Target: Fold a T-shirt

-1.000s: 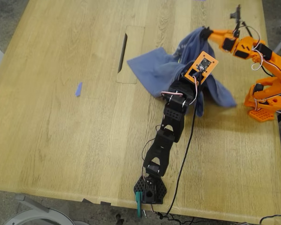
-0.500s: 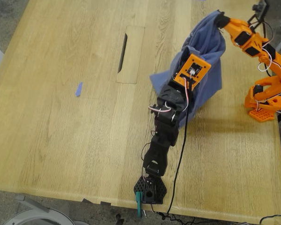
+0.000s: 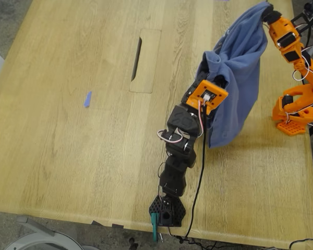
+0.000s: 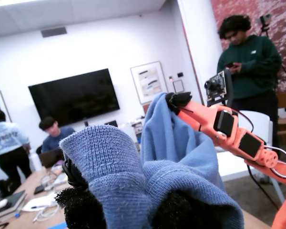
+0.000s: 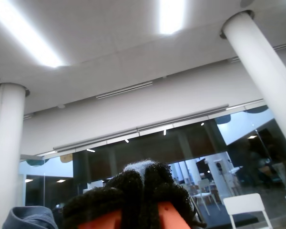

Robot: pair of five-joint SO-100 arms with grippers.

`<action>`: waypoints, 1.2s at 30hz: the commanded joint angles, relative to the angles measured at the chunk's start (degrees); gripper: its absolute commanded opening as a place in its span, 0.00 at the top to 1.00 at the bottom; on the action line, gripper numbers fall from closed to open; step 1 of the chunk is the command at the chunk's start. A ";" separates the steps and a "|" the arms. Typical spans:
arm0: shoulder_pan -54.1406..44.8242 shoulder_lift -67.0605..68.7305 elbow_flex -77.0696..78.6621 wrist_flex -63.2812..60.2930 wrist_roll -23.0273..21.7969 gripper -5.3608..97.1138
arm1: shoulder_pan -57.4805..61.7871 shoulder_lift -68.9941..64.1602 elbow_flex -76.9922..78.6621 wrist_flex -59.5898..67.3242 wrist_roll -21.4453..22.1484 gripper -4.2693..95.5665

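We have the T-shirt (image 3: pixel 237 73) hoisted off the table (image 3: pixel 68 156), bunched between my first gripper (image 4: pixel 128 202) and my second gripper (image 5: pixel 145 191) — both clamped on cloth. Thin pinches here — a tug apart could slip a corner free.

1. A light wooden table (image 3: pixel 68 156) fills the exterior view; a rectangular cable hatch (image 3: pixel 144 61) is set in it, left of centre.
2. A small blue scrap (image 3: pixel 87 99) lies on the wood well to the exterior view's left, apart from everything else.
3. The black arm (image 3: pixel 176 161) rises from a base at the table's near edge; its orange-backed gripper (image 3: pixel 208 89) meets the slate-blue T-shirt (image 3: pixel 237 78).
4. The orange arm (image 3: pixel 295 57), at the exterior view's right edge, holds the T-shirt's upper corner.
5. The T-shirt hangs bunched between both arms, its lower hem near the table.
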 commanded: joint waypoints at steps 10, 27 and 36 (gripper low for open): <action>3.16 7.38 -2.20 -1.76 0.09 0.95 | 3.25 8.79 -2.20 5.36 0.09 0.96; 10.99 10.02 -2.29 4.75 1.58 0.95 | 8.00 15.56 -5.89 19.69 1.58 0.96; 17.31 11.34 -1.85 4.31 4.13 0.95 | 17.75 16.79 -16.00 28.83 7.38 0.96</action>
